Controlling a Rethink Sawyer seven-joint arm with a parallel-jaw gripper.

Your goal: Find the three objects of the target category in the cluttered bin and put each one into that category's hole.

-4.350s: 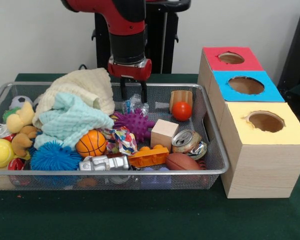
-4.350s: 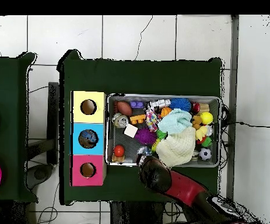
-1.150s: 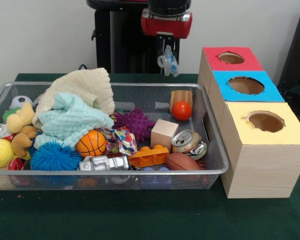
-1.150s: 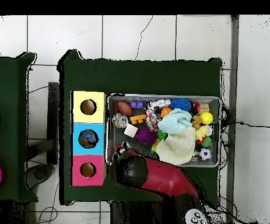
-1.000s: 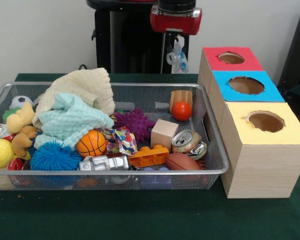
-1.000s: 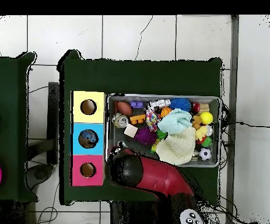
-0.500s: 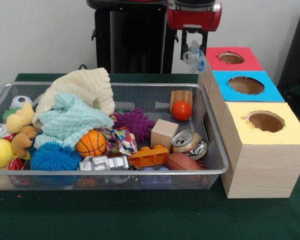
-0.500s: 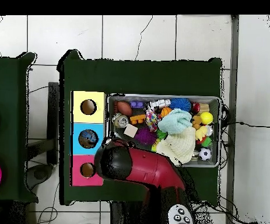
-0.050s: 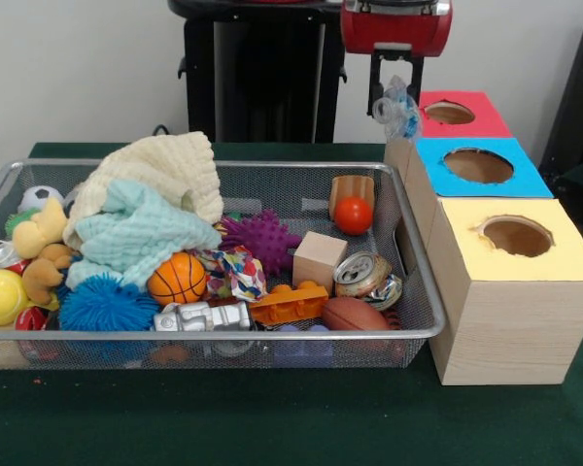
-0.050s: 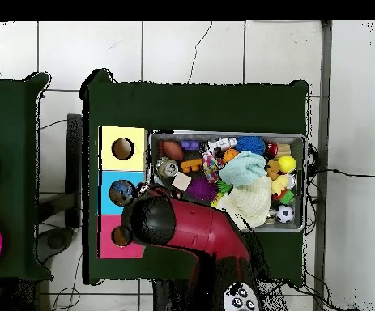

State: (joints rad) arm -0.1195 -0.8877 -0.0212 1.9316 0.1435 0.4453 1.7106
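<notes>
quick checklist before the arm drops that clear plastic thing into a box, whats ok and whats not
1. Grip: gripper shut on the crumpled clear plastic piece, hanging below it: ok.
2. Lifted clear of the wire bin: ok.
3. Over a hole: in the front view the piece hangs at the near left corner of the red box, not over the red hole: not ok.
4. Red hole unblocked: ok.
5. Exact alignment from overhead: the arm hides the gripper and part of the red box: cannot tell.
6. Whether red is the right category: cannot tell.

Raised gripper (image 9: 395, 102) clamps a crumpled clear plastic piece (image 9: 399, 109)
</notes>
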